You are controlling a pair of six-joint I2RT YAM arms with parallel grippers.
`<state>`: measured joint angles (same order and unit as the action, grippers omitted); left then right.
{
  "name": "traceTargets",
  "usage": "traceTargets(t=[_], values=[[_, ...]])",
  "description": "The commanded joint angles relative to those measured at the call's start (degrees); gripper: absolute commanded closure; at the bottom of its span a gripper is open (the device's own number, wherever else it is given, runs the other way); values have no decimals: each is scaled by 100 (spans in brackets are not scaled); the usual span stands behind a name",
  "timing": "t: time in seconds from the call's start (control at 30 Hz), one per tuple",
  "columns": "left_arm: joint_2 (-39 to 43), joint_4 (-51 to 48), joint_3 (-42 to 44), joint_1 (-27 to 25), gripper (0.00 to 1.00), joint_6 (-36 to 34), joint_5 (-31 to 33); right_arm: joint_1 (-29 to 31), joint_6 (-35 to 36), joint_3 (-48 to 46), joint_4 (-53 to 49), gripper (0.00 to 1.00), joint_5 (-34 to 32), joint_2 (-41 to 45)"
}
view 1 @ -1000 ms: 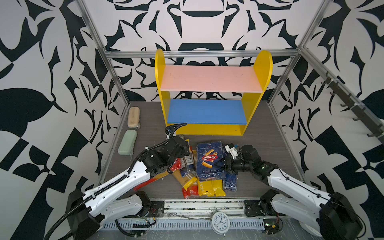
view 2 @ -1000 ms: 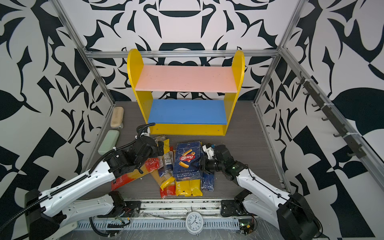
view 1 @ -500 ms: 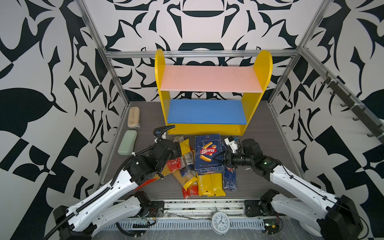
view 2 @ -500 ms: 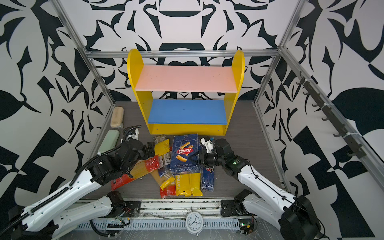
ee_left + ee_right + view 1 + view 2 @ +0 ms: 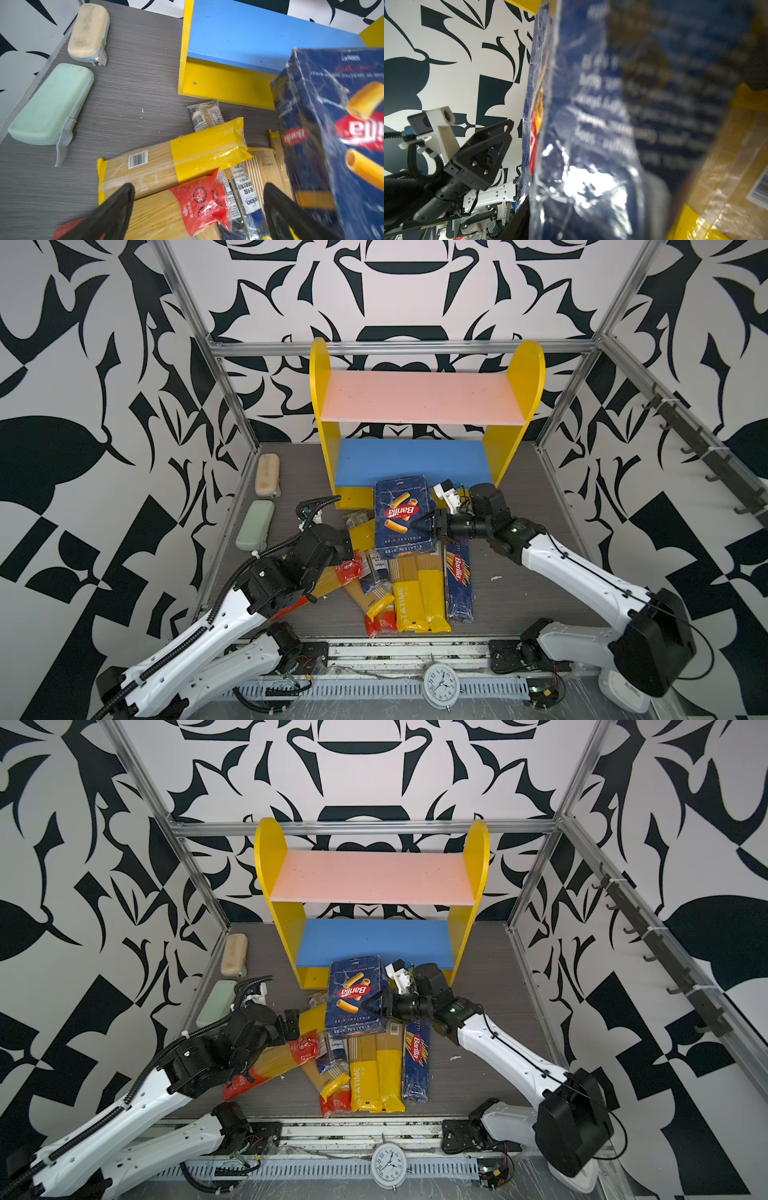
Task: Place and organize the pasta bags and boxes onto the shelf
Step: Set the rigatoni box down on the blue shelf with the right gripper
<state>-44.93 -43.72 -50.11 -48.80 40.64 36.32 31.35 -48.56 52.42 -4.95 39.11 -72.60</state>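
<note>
Fingers (image 5: 116,209) of the left gripper (image 5: 198,187) stand wide apart, empty, above the spaghetti bags (image 5: 419,597) heaped near the table's (image 5: 519,580) front edge, the narrow box (image 5: 459,576) lying beside them. Farther back, the right gripper (image 5: 417,526) pinches the wide Barilla box (image 5: 399,510) by its edge, tilted, just before the yellow shelf (image 5: 419,400).

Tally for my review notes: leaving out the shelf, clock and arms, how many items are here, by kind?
Barilla cartons: 2 (wide carton in the right gripper, narrow carton lying flat)
Spaghetti bags: 7, as best the overlapping pile shows
Zip cases: 2 (beige case, green case)
Total: 11
</note>
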Motion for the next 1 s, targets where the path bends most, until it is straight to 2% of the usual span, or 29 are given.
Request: traceTargets(t=[0.0,0.23,0.67,0.8,0.97], values=[[191,-267,-14,28,1,40,137,-181,317,798,1289,57,377,-227],[394,-517,-146,28,1,25,228,-673,-506,1639,2445,60,978,-1566],[192,-413,-279,28,1,-157,368,-762,-183,3827,1699,54,1210,-3314],[98,-320,-315,29,1,-167,209,-747,-491,4414,1857,49,1368,-4027],[124,-120,-291,31,1,-161,139,-601,-544,5184,1740,35,1408,-4707]])
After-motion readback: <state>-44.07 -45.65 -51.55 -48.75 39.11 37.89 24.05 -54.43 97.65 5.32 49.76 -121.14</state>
